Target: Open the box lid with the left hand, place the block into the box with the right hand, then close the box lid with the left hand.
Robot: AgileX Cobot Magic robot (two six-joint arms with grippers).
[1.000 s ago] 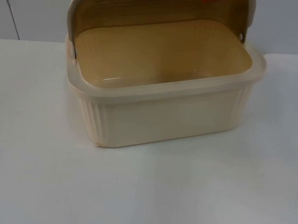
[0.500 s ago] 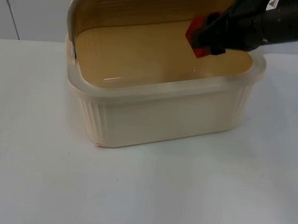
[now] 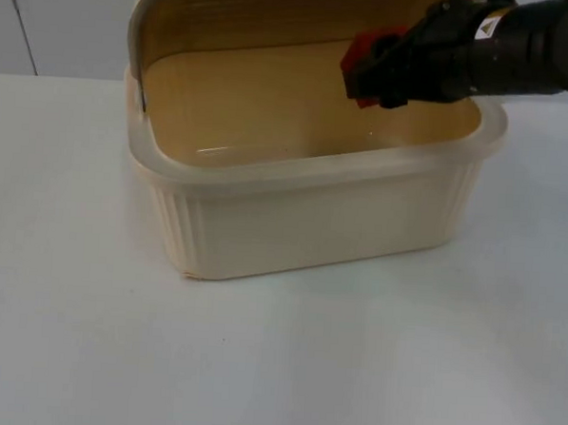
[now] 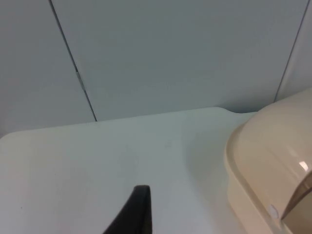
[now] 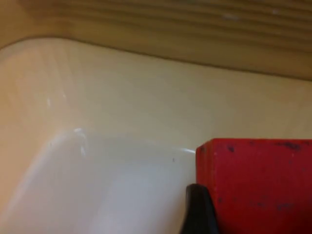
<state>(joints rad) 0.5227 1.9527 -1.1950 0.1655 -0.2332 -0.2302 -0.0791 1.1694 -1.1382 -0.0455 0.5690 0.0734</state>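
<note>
- Top view: I saw a cream plastic box [image 3: 314, 190] standing at the centre of the white table [image 3: 276, 364], its tinted lid [image 3: 275, 17] swung up and back at 12 o'clock, so the opening step looked done.
- Top view: the right gripper [image 3: 372, 70] reached in from 2 o'clock, over the box's far right rim, its fingers pinching a red block [image 3: 359, 59]. The block hung above the box's floor, inside the rim line, not yet set down.
- Top view: I judged the block to be rigid and light, with flat faces that give a firm hold from the sides. The box looked like thin moulded plastic with a smooth, glossy floor, so I expected the block might slide a little once released.
- Left wrist view: the left gripper [image 4: 134, 214] waited high over the table beside the box's outer wall [image 4: 263, 165], which lay toward 4 o'clock. One black fingertip showed, and I could not tell whether its fingers were spread or pressed together.
- Left wrist view: for closing, I judged the lid's curved front edge the natural place to take hold. It looked light and hinged.
- Right wrist view: the red block [image 5: 258, 185] sat pressed against a black fingertip [image 5: 200, 209], with the box's pale floor [image 5: 97, 185] beneath and the ribbed amber lid [image 5: 170, 24] beyond.
</note>
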